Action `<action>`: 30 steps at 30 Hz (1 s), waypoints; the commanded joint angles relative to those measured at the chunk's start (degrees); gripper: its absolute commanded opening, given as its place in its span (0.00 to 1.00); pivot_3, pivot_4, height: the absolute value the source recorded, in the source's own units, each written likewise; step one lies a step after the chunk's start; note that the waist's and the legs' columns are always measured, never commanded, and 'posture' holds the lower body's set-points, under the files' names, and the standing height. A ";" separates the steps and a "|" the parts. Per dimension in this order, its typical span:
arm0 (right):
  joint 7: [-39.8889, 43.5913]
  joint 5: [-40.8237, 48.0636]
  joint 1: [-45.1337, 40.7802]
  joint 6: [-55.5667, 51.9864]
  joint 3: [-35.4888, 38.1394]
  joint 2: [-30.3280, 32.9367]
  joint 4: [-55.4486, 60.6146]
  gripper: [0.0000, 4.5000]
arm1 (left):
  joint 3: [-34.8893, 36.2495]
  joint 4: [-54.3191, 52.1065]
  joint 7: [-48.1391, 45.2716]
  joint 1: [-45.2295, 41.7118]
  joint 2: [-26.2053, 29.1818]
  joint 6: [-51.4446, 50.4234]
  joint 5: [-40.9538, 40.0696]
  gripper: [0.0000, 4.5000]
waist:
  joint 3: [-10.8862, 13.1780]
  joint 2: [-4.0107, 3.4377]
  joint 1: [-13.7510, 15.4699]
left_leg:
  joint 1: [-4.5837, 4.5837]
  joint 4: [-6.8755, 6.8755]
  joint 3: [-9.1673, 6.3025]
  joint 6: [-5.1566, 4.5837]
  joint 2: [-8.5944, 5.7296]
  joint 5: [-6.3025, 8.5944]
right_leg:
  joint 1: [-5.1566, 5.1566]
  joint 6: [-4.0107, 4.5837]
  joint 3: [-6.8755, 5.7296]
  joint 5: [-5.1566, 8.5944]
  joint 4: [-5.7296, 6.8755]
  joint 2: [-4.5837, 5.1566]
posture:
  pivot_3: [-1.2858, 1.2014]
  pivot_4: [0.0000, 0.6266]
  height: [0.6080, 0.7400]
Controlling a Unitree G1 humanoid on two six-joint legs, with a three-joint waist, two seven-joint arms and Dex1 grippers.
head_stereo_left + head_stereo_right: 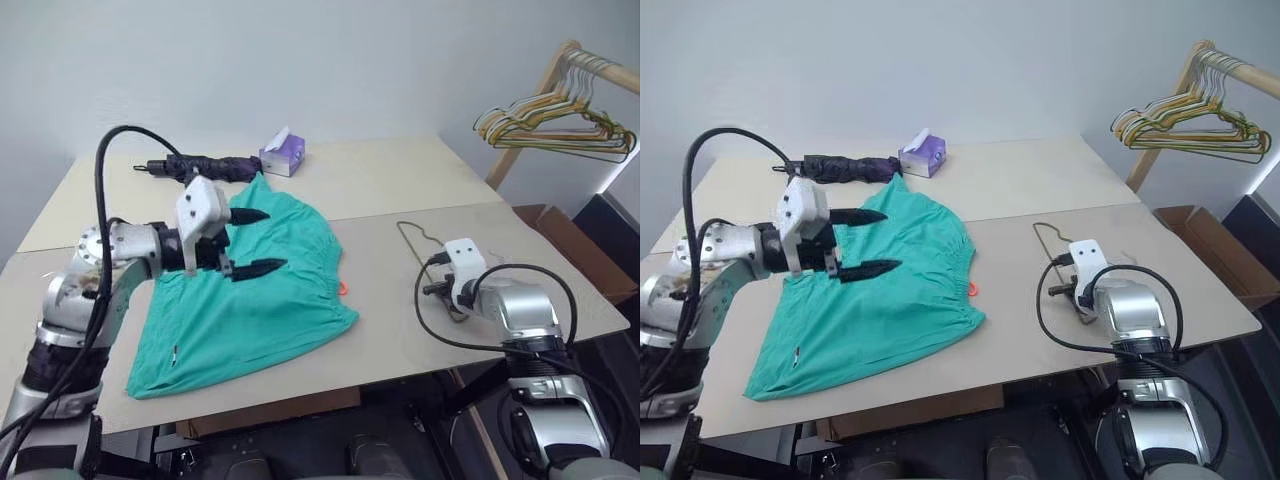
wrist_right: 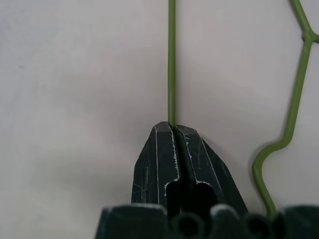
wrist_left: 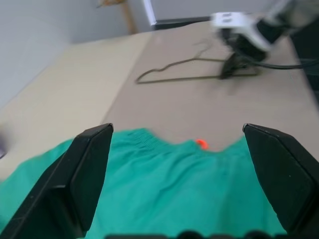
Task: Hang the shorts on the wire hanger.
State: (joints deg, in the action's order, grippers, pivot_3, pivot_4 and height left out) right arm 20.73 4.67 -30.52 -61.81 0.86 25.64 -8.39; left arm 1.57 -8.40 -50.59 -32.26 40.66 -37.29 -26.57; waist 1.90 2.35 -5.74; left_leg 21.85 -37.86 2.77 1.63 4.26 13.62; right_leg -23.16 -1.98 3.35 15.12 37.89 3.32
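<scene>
While the shorts lie flat:
Left gripper: fingers spread wide, hovering over the shorts, empty.
Shorts: spread across the table.
Wire hanger: on the table.
Right gripper: pinching its wire.

Soft, even light fills the room, with no glare on the pale desk. Shadows are faint: a thin dark edge lies under the shorts. The head views are clear from edge to edge. In the left wrist view the left claw fingers are fairly sharp, while the right claw and the wire hanger beyond are smeared and blurred. The right wrist view is crisp, showing fine scratches on its fingers.
</scene>
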 commanded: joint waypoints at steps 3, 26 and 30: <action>-0.16 1.79 -1.79 2.71 0.95 -1.34 11.43 0.00 | 8.98 7.25 10.70 -5.65 -7.75 -14.87 -8.89 1.00 | 0.03 -0.05 0.13 | 0.18 0.00 -0.05 0.00 -0.02 0.00 | -0.13 -0.01 -0.01 0.00 0.00 0.01 | 0.51 0.00 1.00; 4.11 -6.96 2.48 42.29 -17.14 -5.92 28.00 0.00 | 32.08 7.72 44.23 -7.01 -28.14 -29.72 -50.89 1.00 | 0.03 -0.01 3.37 | 0.18 0.00 -0.29 0.00 -0.21 0.01 | -0.03 -0.04 -0.09 -0.05 -0.10 0.12 | 0.53 0.00 1.00; 5.41 -7.13 3.29 42.55 -18.35 -6.10 28.96 0.00 | 30.42 7.39 44.80 -6.64 -27.68 -26.83 -49.42 0.96 | 0.03 -0.01 4.09 | 0.17 0.00 -0.28 0.00 -0.22 0.00 | -0.02 -0.03 -0.10 -0.05 -0.11 0.12 | 0.53 0.00 1.00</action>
State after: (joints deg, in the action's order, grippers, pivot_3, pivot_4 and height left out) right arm 25.60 -2.11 -26.94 -21.11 -17.82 19.56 17.79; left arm 33.11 0.87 -5.69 -38.20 12.33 -66.26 -76.01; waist 1.93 2.34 -1.65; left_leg 22.03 -37.86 2.48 1.64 4.04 13.62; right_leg -23.18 -2.01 3.24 15.07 37.77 3.44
